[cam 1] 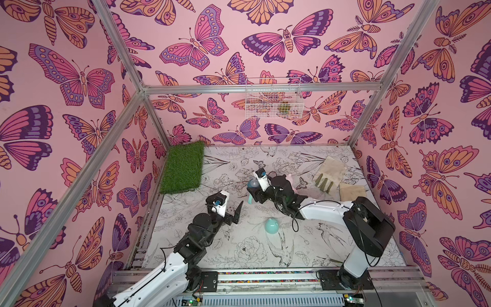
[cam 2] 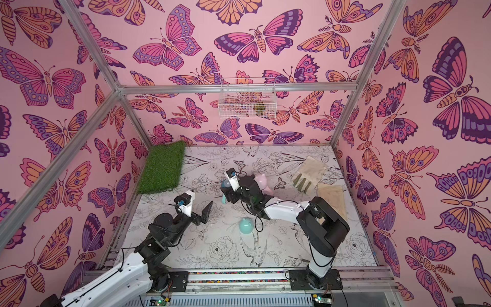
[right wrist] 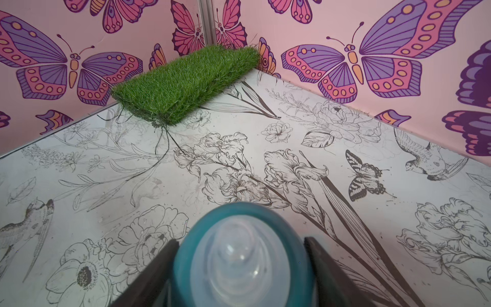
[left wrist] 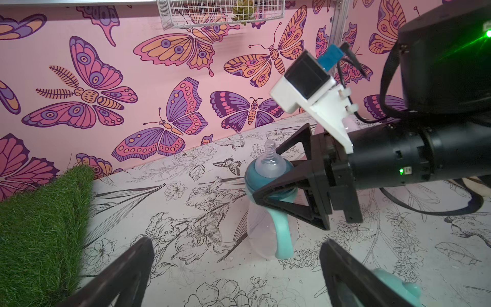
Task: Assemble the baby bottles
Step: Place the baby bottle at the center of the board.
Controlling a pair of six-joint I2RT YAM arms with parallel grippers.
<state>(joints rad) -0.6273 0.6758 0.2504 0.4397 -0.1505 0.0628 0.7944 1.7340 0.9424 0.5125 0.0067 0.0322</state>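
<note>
R gripper (left wrist: 268,175) pinches teal bottle (left wrist: 261,234) at collar (right wrist: 186,239). L gripper (left wrist: 237,242) spread wide, empty. Best next: L grabs near cap (cam 1: 271,226), seats it straight, R holding firm.

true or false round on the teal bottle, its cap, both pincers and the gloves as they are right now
1. The right pincer grips the teal bottle at its collar. True.
2. The left pincer holds the teal cap. False: it is open and empty; the cap lies on the table, apart from the bottle.
3. The bottle's nipple is uncovered. True.
4. The gloves lie on the grass mat. False: they lie on the table, far from the mat.
5. The teal bottle lies on its side. False: it stands upright.
</note>
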